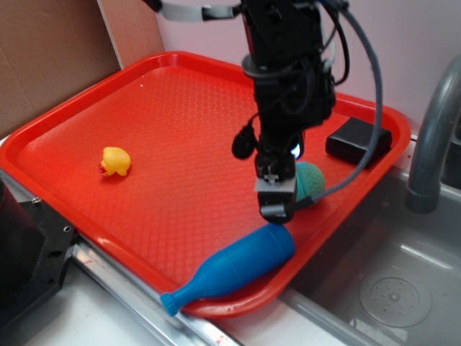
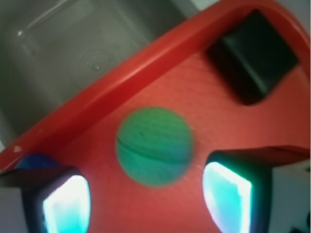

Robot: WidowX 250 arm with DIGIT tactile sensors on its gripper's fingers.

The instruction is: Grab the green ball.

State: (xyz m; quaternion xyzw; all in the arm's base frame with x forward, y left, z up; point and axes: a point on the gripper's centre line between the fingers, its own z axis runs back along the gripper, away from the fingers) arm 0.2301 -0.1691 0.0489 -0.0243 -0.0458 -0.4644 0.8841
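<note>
Red tray (image 1: 86, 180) taken as landmark. Yellow duck (image 1: 114, 161) sits on the tray's left part, well apart from the rest. Blue bottle lies on its side along the tray's near rim. Gripper (image 1: 276, 193) hangs over the tray's right part, released, jaws spread; in the wrist view the green ball (image 2: 154, 146) lies on the tray floor between the two fingers (image 2: 65, 204), not touched by either, near the rim. Black block (image 1: 357, 139) rests in the tray's far right corner.
</note>
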